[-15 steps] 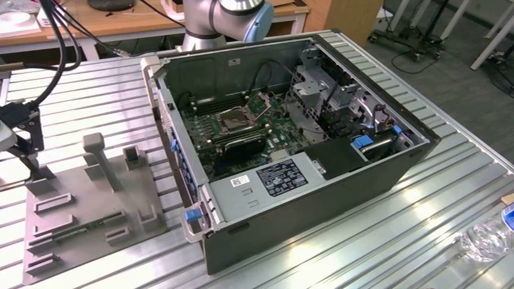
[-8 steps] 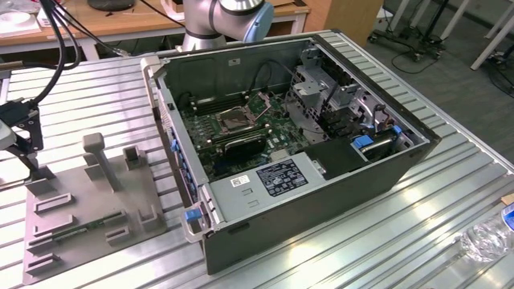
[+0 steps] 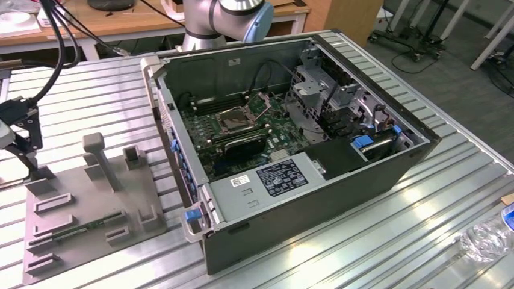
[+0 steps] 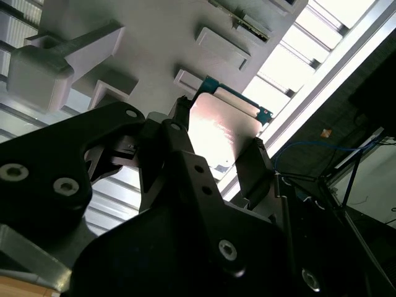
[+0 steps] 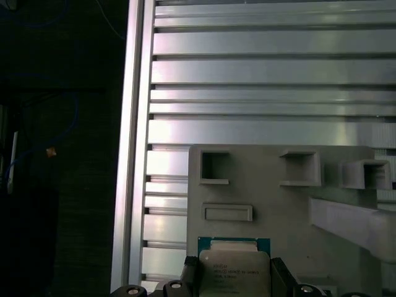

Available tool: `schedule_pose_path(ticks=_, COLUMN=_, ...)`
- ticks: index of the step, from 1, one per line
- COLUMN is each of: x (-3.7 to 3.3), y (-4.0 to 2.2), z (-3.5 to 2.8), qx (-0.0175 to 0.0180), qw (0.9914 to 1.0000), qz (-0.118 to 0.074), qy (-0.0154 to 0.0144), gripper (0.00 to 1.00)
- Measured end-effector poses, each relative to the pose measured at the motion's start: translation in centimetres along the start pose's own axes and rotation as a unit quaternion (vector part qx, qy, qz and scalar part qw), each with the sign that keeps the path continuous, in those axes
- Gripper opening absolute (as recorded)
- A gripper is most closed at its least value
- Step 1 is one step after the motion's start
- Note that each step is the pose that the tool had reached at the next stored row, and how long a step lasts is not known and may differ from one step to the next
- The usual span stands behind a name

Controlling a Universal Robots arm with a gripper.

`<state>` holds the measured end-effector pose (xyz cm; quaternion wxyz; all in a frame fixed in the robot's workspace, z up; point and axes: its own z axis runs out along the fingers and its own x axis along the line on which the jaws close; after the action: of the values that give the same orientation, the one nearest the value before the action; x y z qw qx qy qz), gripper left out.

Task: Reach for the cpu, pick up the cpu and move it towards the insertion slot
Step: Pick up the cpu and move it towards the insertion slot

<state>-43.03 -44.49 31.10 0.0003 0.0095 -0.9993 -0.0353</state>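
The end effector point(image 4: 218, 127) grips the cpu point(image 5: 234, 271) by two opposite edges, over the grey fixture plate point(image 3: 80, 211) on the slatted surface point(image 3: 449, 180); well apart, the open computer case point(image 3: 321, 205) holds the motherboard point(image 3: 277, 129) with the insertion slot point(image 3: 237, 119)

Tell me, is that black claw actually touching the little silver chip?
Touching. In the second wrist view the gripper has its jaws against opposite edges of the cpu, with no gap visible.

Exterior view looks down; wrist views (close) share the fixture plate point(image 5: 260, 185) point(image 4: 154, 37).
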Motion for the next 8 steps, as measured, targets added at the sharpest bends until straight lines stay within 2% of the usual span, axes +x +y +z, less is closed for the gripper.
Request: schedule_pose_path(ticks=8, x=0.0, y=0.04, z=-0.5, qx=-0.0001, qw=1.0, qz=0.0, qy=-0.0001, gripper=0.54)
